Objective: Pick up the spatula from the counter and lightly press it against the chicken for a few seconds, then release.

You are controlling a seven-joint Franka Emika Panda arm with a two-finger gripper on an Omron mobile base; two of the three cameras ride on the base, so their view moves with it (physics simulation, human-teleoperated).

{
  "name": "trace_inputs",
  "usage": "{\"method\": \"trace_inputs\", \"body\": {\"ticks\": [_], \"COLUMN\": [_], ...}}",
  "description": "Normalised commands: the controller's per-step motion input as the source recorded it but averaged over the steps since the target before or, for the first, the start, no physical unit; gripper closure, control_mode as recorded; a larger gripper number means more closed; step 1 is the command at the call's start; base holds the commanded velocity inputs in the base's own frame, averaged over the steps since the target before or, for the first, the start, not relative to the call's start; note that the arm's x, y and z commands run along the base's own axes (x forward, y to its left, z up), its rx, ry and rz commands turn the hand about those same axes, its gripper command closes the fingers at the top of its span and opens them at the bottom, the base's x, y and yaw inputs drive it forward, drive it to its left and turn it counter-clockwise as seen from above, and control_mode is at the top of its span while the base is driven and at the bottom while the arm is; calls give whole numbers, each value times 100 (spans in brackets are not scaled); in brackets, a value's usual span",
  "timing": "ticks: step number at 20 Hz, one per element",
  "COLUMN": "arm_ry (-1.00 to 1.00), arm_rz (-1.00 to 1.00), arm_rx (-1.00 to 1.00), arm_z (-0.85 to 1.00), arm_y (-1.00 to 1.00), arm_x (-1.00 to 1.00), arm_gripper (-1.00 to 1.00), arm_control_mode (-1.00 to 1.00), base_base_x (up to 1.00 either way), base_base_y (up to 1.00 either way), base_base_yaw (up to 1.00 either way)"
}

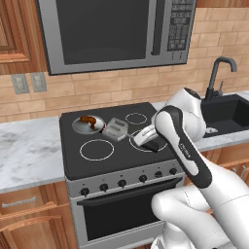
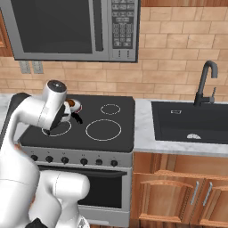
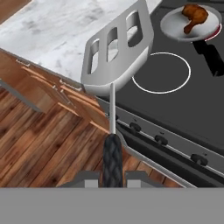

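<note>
**Spatula in claw, not on the chicken yet**

Claw is clamped on the spatula by its dark handle, with the slotted blade out front and off the worktop. Pickup looks done. The step in hand is the carry to the chicken.

The chicken lies in the pan at the back left of the stove. In the hand view it sits at 2 o'clock of the blade, apart from it, with a burner ring between them. No contact.

Next move, my read:
- Swing the blade toward 2 o'clock until it's over the pan.
- Level it, then come down slowly so the flat just meets the meat.
- Keep off the rim, since a push there could tip or slide the pan.
- Hold briefly, then let go.

What each view adds:
- **Hand view:** gives the grip and the blade-to-chicken line, but is poor for height.
- **Left base view:** puts the blade at 4 o'clock of the pan, near its rim. The gap reads smaller here than from the hand, so I'd trust neither alone for depth.
- **Right base view:** the arm crosses the pan's near side, so it's no use for contact. It adds the sink at 3 o'clock.
</note>
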Motion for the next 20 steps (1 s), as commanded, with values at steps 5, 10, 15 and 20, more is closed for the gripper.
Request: {"method": "trace_inputs", "body": {"ticks": [5,10,15,20], "arm_ry": [0,0,0,0], "arm_rz": [9,8,6,5], "arm_rx": [0,-1,-1,-1], "arm_z": [0,-3,-6,-11], "arm_y": [-5,0,0,0], "arm_x": [22,20,22,14], "arm_gripper": [100,100,100,100], "arm_control_mode": [-100,-100,-100,-100], "base_base_x": [0,0,0,0], "base_base_y": [0,0,0,0], "base_base_yaw": [0,0,0,0]}}
